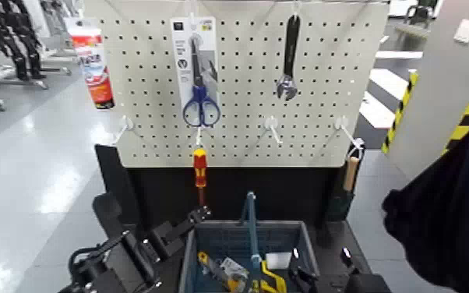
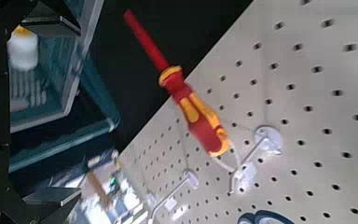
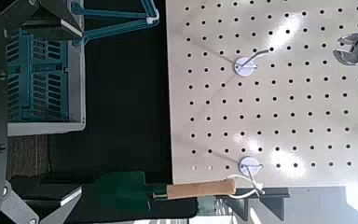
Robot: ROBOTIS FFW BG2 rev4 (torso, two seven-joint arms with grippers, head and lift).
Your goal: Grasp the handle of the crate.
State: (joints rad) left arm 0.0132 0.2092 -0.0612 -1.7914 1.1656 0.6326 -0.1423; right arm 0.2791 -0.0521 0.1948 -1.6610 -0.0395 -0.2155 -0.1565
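Head view: handle (image 1: 249,226) upright between both grippers.

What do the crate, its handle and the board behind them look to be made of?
The crate looks like moulded grey-blue plastic: matte, with slotted walls visible in the right wrist view. The handle seems the same plastic, a thin, smooth, upright bail. The pegboard is slightly glossy off-white sheet with even holes, either painted metal or plastic; I cannot tell which.
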